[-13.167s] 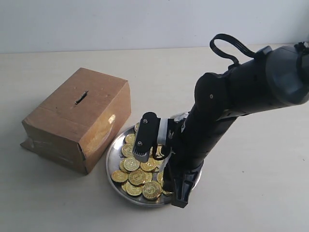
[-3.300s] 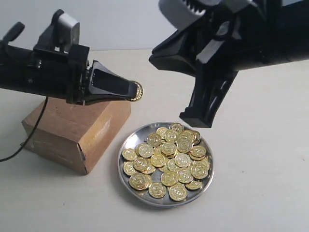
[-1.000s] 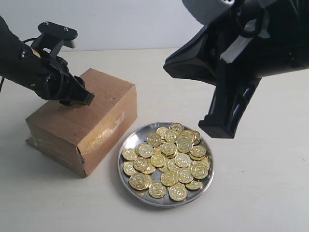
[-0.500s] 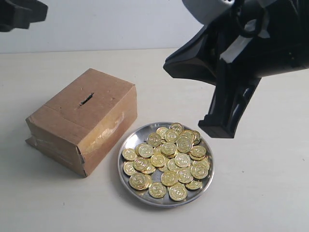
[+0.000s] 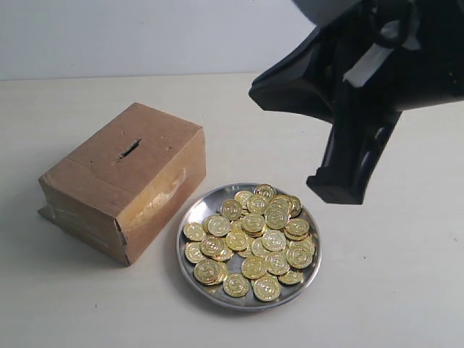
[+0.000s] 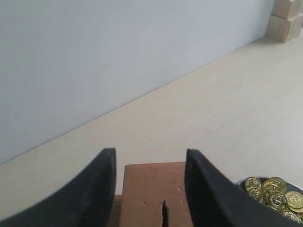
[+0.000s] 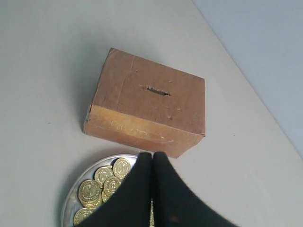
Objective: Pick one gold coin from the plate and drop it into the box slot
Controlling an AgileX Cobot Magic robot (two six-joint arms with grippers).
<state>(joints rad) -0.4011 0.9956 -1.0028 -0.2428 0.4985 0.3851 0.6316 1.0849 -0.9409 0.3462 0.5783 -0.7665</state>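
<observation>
Shows left claw [image 6: 150, 153] spread, empty, drawn back from box [image 5: 123, 181]; right claw [image 7: 151, 155] shut, empty, over plate [image 5: 194, 209] of coins [image 5: 250, 243]. Likely coin job done — arms drawing back.

The exterior camera is looking down from close by, box [image 5: 123, 177] left of frame, plate [image 5: 205, 204] lower centre. The left wrist camera is peering towards the wall [image 6: 94, 56]; the right one is gazing down from lower. All three are sharing box and plate.
</observation>
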